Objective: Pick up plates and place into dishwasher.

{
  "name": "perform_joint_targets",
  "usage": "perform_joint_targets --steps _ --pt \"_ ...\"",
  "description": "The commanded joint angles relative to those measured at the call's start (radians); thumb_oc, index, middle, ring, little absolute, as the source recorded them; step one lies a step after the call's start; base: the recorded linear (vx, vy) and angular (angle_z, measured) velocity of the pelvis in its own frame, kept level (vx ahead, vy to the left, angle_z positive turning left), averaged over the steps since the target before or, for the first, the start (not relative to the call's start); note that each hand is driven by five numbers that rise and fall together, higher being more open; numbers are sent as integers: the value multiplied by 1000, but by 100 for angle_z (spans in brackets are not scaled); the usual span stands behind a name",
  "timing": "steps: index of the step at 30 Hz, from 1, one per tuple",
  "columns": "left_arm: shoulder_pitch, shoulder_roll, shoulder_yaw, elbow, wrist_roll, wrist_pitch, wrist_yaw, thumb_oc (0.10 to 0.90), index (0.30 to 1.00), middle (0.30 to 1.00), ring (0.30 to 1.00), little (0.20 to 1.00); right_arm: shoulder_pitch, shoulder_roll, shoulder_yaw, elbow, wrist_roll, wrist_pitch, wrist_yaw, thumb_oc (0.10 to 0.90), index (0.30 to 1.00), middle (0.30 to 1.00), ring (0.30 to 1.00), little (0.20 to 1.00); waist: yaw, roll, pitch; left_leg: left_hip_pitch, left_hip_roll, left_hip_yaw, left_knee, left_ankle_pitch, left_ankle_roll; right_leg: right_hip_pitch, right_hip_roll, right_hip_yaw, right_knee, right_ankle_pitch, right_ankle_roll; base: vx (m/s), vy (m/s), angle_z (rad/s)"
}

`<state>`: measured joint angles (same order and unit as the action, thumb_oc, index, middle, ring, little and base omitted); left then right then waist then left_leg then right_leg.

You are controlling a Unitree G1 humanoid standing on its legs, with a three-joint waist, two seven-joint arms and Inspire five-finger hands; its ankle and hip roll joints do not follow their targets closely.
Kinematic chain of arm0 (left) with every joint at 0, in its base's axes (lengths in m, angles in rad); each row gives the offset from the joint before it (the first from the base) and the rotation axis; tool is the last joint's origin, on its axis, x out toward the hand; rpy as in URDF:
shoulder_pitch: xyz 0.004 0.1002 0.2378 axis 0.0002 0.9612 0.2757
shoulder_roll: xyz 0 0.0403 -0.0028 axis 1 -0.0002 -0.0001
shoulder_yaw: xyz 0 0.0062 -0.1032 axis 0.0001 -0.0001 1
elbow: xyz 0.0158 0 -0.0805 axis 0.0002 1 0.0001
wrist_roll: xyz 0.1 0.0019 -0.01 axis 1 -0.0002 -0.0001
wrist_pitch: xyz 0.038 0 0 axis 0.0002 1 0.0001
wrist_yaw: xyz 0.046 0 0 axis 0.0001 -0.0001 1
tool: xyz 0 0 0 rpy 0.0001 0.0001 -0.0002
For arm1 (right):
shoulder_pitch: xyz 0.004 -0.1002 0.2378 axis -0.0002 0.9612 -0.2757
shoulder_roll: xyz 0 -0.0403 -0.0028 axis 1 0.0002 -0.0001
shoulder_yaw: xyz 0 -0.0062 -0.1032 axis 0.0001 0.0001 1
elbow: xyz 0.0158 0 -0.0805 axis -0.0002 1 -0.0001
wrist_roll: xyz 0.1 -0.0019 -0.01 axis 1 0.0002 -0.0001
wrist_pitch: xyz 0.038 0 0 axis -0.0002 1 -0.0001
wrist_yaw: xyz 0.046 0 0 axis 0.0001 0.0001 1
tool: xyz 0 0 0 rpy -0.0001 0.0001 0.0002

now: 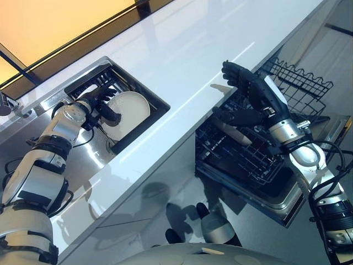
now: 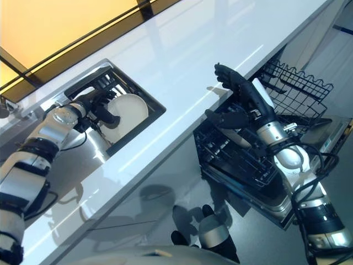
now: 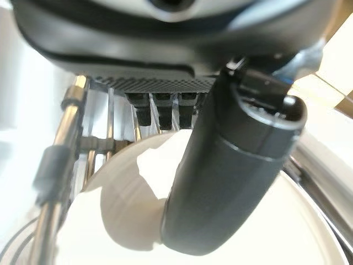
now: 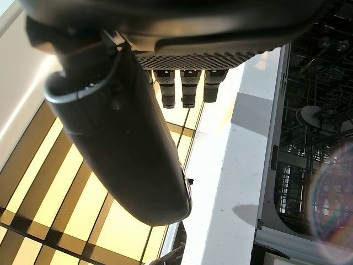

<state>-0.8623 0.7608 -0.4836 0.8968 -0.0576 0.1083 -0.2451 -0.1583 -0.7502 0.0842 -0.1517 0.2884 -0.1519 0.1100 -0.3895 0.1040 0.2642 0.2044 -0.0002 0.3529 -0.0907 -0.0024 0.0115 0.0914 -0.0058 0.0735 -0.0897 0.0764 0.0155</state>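
Standing on edge in the sink rack, plate, face toward left hand.

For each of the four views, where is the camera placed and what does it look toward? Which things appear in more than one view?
Left eye view: on the head, looking down at counter, sink, dishwasher rack; both arms show.
Right eye view: beside it, same scene.
Left wrist view: on the left wrist, looking past the left hand at the white plate.
Right wrist view: on the right wrist, looking past the right hand at counter edge and dishwasher.
Shared: the plate, in both eye views and the left wrist view.
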Motion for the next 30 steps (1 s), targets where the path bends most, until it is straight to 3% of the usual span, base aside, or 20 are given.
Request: perform_joint_targets --steps 1,11,15,16,17,30 --pt "-82 32 4 30 -16 -9 -52 800 900 900 900 900 -91 -43 -91 -54 -6 -71 -43 800 900 900 900 900 20 9 -71 -30 -25 19 65 -77 12 -67 -6 -30 89 -53 116 0 0 0" --pt "-112 41 -39 18 -36 46 -210 800 900 900 900 900 -101 -46 -86 -47 -30 -68 -63 800 900 900 900 900 28 28 -73 -19 -28 9 65 -78 12 -45 -9 -44 79 -57 116 0 0 0" --pt "-115 43 -42 40 -52 28 -217 800 900 900 900 900 -107 -48 -83 -41 -36 -71 -67 800 900 900 900 900 27 31 -77 -16 -30 6 60 -76 12 -41 -8 -41 74 -55 116 0 0 0" --pt "-116 43 -42 41 -54 24 -215 751 858 858 858 851 -107 -48 -82 -41 -37 -72 -67 800 900 900 900 900 27 31 -78 -16 -30 6 60 -76 12 -41 -8 -41 73 -55 116 0 0 0" --pt "-119 44 -37 46 -67 17 -207 100 300 300 300 200 -104 -47 -85 -40 -35 -78 -64 800 900 900 900 900 27 31 -80 -16 -30 7 60 -77 12 -40 -8 -42 71 -55 116 0 0 0" --pt "-100 44 15 53 -130 13 -200 100 300 300 300 200 -106 -42 -94 -43 -38 -90 -64 800 900 900 900 900 34 21 -96 -10 -26 5 56 -75 10 -31 -3 -44 64 -54 114 -3 0 0"
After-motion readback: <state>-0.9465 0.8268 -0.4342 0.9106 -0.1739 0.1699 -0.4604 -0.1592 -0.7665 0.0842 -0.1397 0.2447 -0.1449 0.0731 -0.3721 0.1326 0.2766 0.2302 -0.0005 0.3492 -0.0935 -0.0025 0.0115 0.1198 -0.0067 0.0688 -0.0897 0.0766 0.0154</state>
